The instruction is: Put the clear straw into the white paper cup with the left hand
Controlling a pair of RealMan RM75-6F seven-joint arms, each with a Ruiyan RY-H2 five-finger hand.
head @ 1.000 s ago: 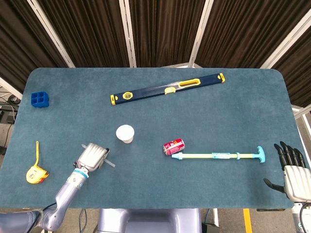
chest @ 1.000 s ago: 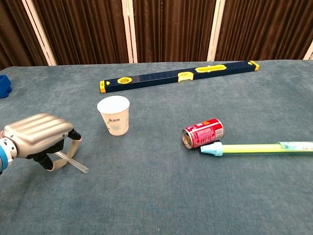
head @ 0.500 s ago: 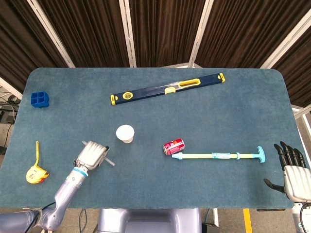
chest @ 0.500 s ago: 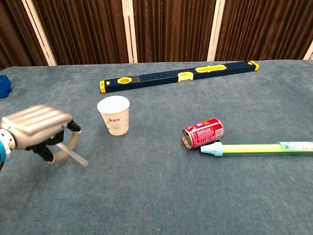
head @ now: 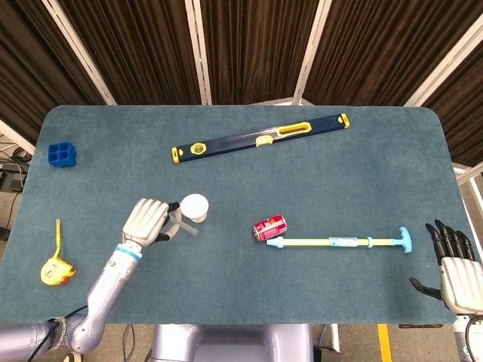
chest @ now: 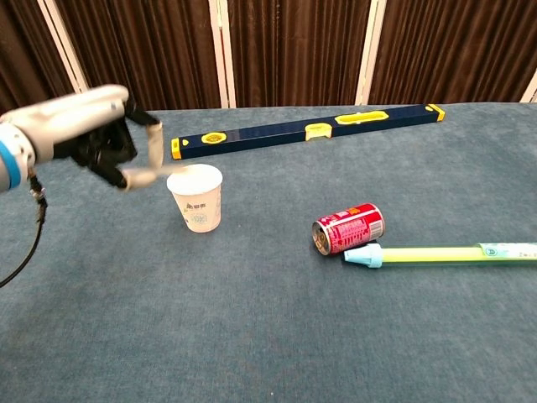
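Now clear straw [head: 183,226] in left hand [head: 146,221].

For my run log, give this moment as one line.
left hand | holds clear straw | beside white paper cup | not yet inserted

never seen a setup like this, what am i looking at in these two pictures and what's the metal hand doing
This is a two-armed robot with human-shaped hands at a blue-carpeted table. One picture looks down from its head, the other looks forward from its chest. The silver left hand pinches a clear plastic straw raised beside the rim of a white paper cup, where it is meant to go. The right hand rests open at the table's edge. Also lying there: a long blue and yellow spirit level, a red drink can on its side, a pale green pump with blue ends, a yellow tape measure and a small blue block.
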